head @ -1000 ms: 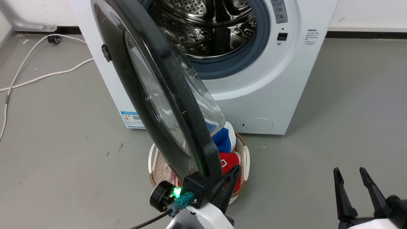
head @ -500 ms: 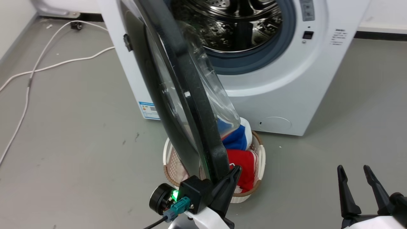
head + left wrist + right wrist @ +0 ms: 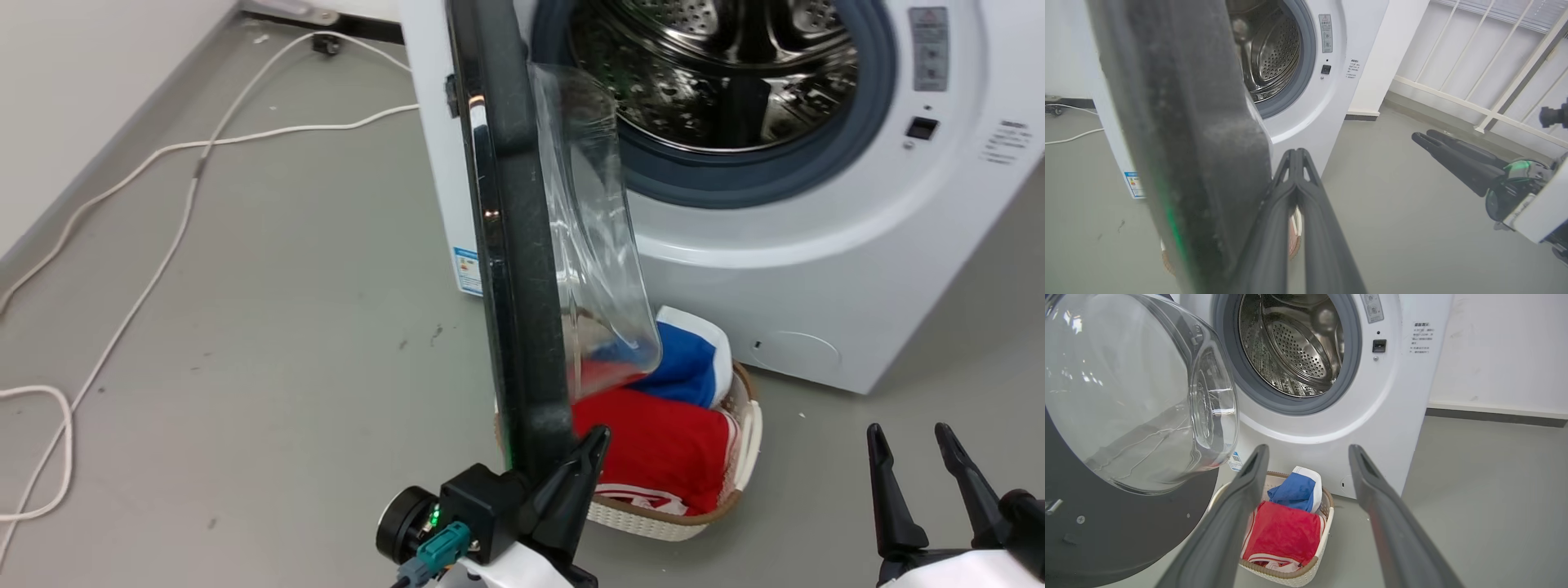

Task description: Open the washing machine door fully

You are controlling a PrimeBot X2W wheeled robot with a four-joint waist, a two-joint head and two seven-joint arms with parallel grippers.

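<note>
In the head view the washing machine door (image 3: 522, 245) stood open and edge-on, a black band running from the top centre of the frame to the lower centre. The right wrist view instead showed its inner face at the left: a bulging clear glass bowl (image 3: 1126, 388) set in a matte grey panel. In the left wrist view the door's rim was a blurred, grainy dark slab at the left (image 3: 1180, 122).

The left gripper (image 3: 598, 434) lay against the right side of that rim. Its own camera showed its two fingers pressed together at the tips (image 3: 1295, 153), with nothing between them. The right gripper (image 3: 909, 431) sat at the lower right, fingers spread wide and empty (image 3: 1308, 448).

Behind the door the white machine (image 3: 735, 269) showed a perforated, shiny steel drum (image 3: 718, 73) ringed by grey rubber (image 3: 735, 175). Below it a woven basket (image 3: 653, 518) held red cloth (image 3: 653, 457) and blue cloth (image 3: 686, 367). A white cable (image 3: 163, 155) curled over the smooth grey floor at the left, and the left wrist view had white railings (image 3: 1494, 94) at the upper right.
</note>
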